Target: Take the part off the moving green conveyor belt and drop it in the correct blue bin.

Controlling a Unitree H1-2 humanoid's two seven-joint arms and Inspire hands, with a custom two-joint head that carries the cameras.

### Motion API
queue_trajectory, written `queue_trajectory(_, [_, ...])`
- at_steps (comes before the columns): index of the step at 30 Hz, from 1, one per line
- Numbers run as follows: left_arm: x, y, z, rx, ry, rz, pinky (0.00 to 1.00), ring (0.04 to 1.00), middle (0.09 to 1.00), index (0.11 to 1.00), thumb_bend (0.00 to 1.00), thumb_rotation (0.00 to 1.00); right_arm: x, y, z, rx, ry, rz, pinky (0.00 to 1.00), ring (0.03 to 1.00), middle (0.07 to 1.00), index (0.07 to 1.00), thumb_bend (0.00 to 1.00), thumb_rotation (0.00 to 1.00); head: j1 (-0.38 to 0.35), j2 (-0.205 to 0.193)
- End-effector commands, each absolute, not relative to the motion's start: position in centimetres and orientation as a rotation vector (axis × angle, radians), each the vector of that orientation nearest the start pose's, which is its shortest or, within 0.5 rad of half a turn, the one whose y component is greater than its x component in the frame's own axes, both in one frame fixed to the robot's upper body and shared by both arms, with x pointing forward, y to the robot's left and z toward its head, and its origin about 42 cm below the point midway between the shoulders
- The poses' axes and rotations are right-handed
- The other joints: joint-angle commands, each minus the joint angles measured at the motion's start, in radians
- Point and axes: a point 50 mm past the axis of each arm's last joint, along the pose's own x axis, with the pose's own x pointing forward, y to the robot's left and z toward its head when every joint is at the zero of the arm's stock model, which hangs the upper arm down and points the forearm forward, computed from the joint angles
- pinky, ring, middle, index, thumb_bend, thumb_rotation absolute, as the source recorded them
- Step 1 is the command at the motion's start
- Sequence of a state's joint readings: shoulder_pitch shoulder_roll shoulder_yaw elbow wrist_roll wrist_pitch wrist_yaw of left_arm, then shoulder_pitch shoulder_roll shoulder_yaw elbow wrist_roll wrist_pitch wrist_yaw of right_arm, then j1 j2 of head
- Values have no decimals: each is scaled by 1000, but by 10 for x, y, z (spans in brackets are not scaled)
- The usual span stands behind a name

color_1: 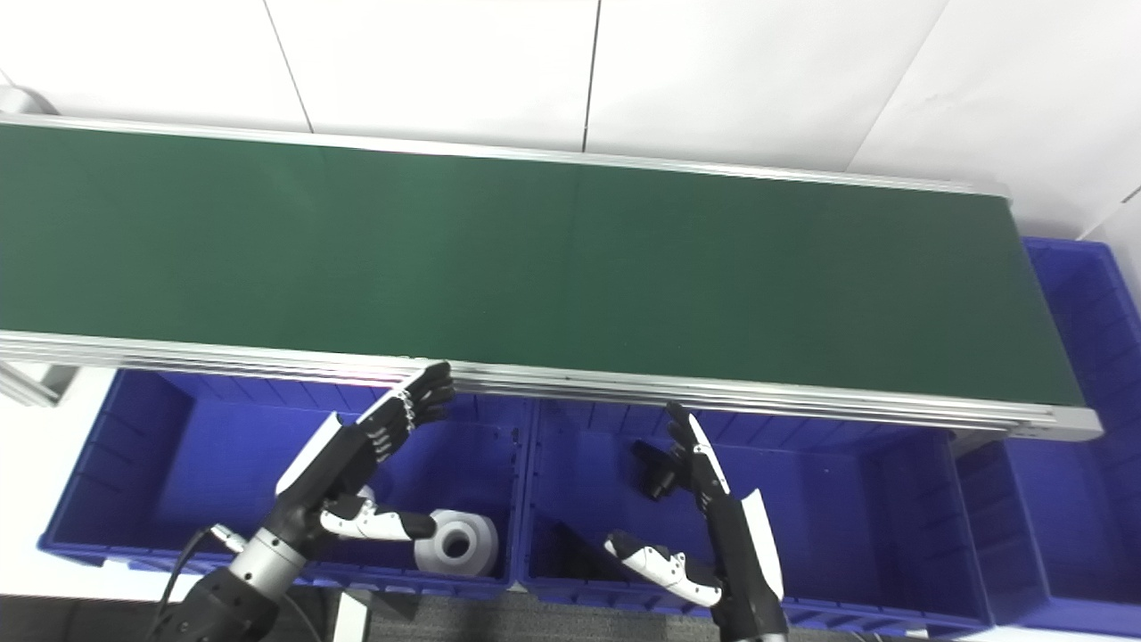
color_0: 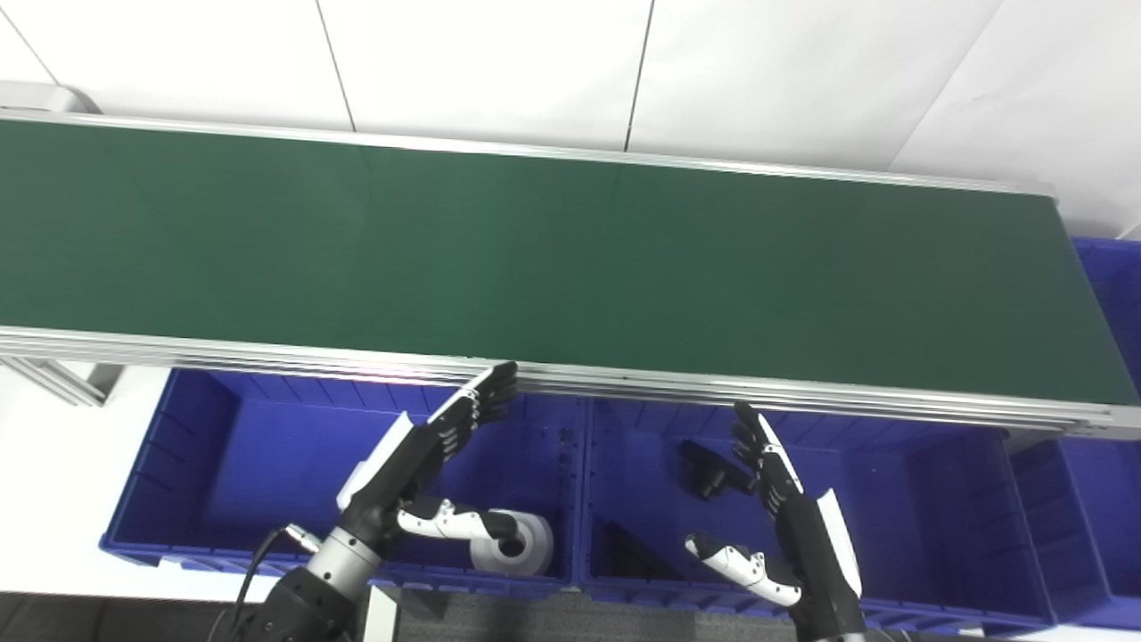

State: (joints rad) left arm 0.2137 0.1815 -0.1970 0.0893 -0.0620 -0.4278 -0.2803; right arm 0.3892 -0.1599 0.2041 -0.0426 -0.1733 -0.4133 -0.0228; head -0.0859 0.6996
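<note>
The green conveyor belt (color_0: 553, 259) runs across the view and I see no part on it. My left hand (color_0: 428, 464) hovers open over the left blue bin (color_0: 178, 473), its fingertips reaching the belt's near rail. A white cylindrical part (color_0: 521, 542) lies in that bin beside the thumb. My right hand (color_0: 784, 508) is open above the middle blue bin (color_0: 945, 517), palm facing left. A black part (color_0: 709, 468) lies in that bin just left of the fingers, and another dark part (color_0: 624, 553) sits at the bin's near left corner.
A third blue bin (color_0: 1105, 499) stands at the right, past the belt's end. An aluminium rail (color_0: 802, 392) edges the belt's near side, above the bins. White wall panels rise behind the belt.
</note>
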Motion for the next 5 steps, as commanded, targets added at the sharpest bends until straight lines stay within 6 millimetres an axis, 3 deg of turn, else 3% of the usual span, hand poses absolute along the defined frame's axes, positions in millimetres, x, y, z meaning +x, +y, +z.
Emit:
queue_trajectory(1, [188, 215, 51, 58, -145, -431, 877, 902, 922, 922, 831, 382, 136, -219, 60, -249, -113, 206, 916, 956, 982, 967, 841, 491, 0, -1])
queue_trajectory(5, [186, 214, 47, 59, -133, -426, 874, 901, 921, 917, 829, 370, 133, -219, 56, -251, -100, 202, 918, 953, 979, 965, 836, 472, -2, -26])
